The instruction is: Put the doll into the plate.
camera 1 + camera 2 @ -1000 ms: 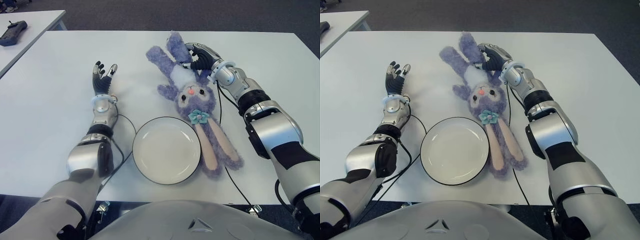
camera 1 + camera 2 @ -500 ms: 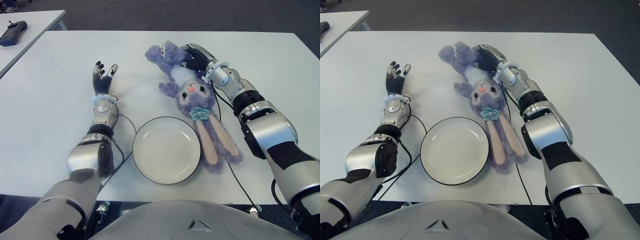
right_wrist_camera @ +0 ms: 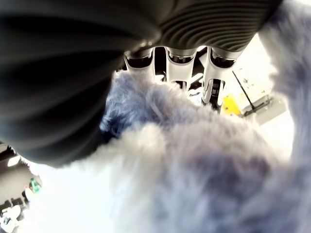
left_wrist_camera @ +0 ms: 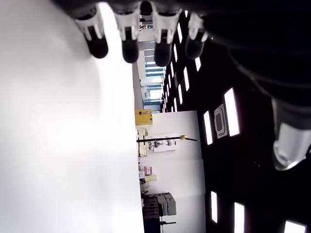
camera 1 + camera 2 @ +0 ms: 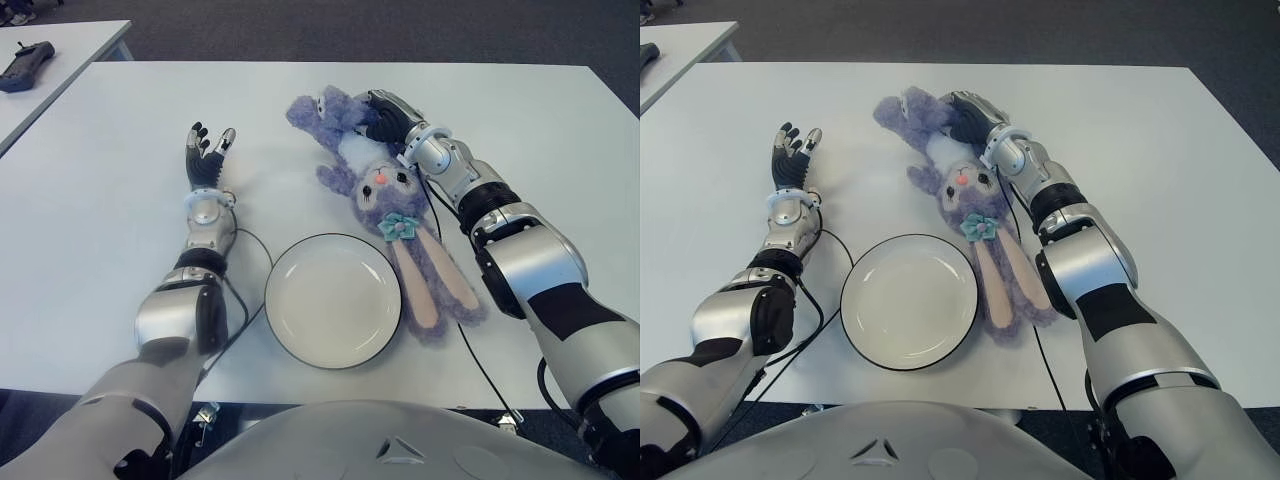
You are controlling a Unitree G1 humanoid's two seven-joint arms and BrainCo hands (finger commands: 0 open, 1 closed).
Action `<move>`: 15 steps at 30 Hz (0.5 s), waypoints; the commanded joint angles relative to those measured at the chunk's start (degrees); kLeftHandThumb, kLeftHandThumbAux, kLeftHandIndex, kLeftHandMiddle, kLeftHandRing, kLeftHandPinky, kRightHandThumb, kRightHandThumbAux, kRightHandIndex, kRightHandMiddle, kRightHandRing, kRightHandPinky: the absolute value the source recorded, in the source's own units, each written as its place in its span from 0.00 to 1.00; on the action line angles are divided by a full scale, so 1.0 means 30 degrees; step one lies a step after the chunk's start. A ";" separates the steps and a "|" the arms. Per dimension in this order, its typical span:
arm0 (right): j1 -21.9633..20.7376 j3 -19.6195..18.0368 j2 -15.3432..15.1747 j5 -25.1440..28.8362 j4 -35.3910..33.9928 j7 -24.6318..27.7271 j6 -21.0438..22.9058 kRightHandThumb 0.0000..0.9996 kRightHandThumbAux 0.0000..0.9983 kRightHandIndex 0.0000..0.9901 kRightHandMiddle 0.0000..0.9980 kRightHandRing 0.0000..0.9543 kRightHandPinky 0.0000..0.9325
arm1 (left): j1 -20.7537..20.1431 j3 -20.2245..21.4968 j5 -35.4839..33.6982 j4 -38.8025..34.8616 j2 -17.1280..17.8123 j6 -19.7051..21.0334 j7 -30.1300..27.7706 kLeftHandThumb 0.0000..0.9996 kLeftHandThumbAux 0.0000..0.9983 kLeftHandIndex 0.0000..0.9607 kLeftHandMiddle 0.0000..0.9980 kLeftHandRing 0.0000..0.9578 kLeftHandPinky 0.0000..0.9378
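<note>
A purple plush bunny doll (image 5: 383, 185) lies on the white table (image 5: 110, 200), its long ears stretched along the right side of the plate. The white plate (image 5: 330, 300) with a dark rim is near the table's front edge and holds nothing. My right hand (image 5: 385, 112) is at the doll's far end, fingers curled into the fur of its body and legs. The right wrist view shows that fur (image 3: 194, 170) pressed up against the fingers (image 3: 175, 58). To the left of the plate is my left hand (image 5: 205, 150), fingers spread and holding nothing.
A black cable (image 5: 245, 300) runs from my left arm past the plate's left rim. A second table at the far left carries a dark handheld controller (image 5: 25, 62). The table edge runs just in front of the plate.
My right hand has closed on the doll's far end and drawn it a little to the left, bunching the legs. The ears shifted slightly. The left hand has not moved.
</note>
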 commanded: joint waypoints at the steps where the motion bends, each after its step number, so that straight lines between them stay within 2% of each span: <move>1: 0.0193 -0.0264 0.0303 0.0206 0.0531 -0.0448 0.1019 0.70 0.72 0.44 0.73 0.79 0.88 | 0.3891 -0.0133 -0.0053 0.2841 -0.2077 0.2926 -0.0084 0.00 0.52 0.04 0.11 0.09 0.05; 7: 0.0293 -0.0896 0.0395 0.0729 0.0398 -0.0348 0.1648 0.70 0.72 0.44 0.79 0.84 0.90 | 0.3910 -0.0145 -0.0037 0.2839 -0.2069 0.2899 -0.0039 0.00 0.51 0.05 0.11 0.09 0.05; 15: 0.0425 -0.1528 0.0422 0.1223 0.0282 -0.0233 0.1793 0.70 0.71 0.44 0.82 0.86 0.90 | 0.3903 -0.0160 -0.0017 0.2836 -0.2063 0.2848 -0.0027 0.00 0.52 0.04 0.10 0.08 0.05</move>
